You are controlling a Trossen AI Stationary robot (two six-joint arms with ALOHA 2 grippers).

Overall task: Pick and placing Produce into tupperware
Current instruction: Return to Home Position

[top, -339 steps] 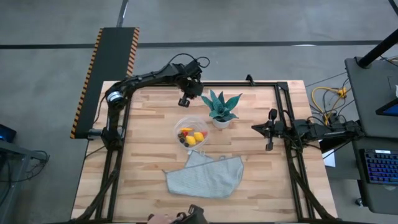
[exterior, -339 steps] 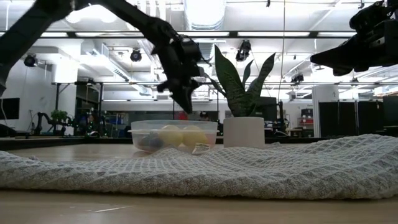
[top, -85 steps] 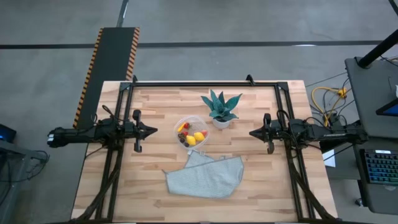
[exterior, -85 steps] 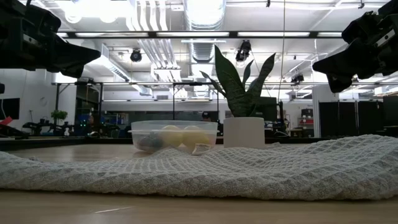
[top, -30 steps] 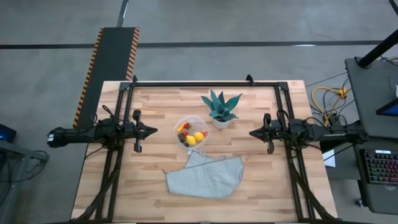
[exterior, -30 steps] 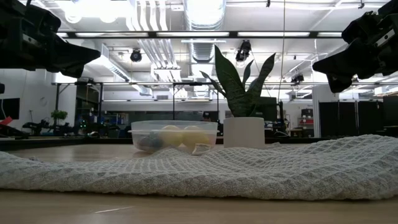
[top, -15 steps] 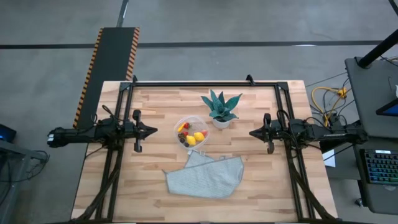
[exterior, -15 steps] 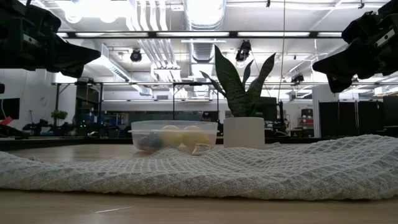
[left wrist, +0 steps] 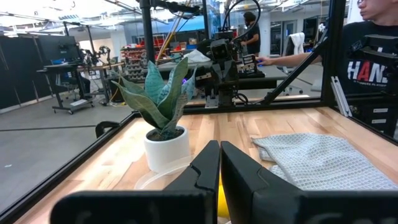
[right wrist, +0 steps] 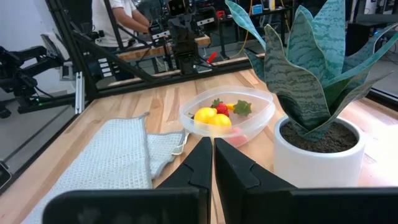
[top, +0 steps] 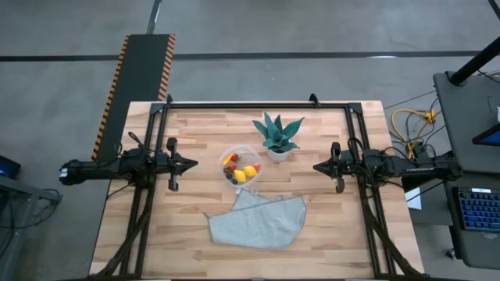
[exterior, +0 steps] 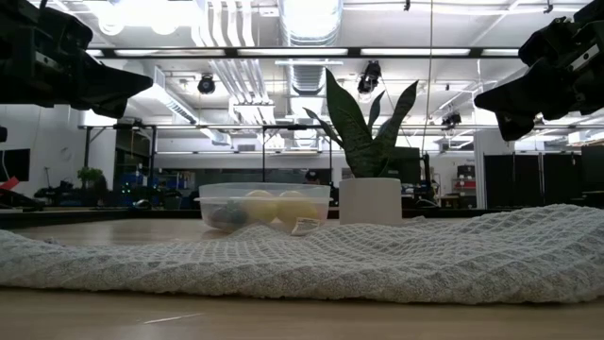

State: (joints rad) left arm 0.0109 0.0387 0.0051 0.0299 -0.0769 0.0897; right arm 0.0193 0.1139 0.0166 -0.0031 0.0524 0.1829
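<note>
The clear round tupperware point(top: 240, 165) sits on its base at the table's middle, with yellow, red and dark toy produce point(top: 242, 171) inside; it also shows in the low view point(exterior: 264, 206) and the right wrist view point(right wrist: 227, 116). My left gripper point(top: 194, 164) hovers shut above the table's left side, pointing toward the container. My right gripper point(top: 316, 166) hovers shut above the right side, facing it. The shut fingers show in each wrist view point(left wrist: 219, 163) point(right wrist: 212, 158). Neither touches anything.
A teal potted plant point(top: 276, 136) in a white pot stands just right of and behind the container. A grey waffle cloth point(top: 258, 218) lies toward the near edge. A black frame point(top: 258, 104) rims the table. People stand in the room beyond.
</note>
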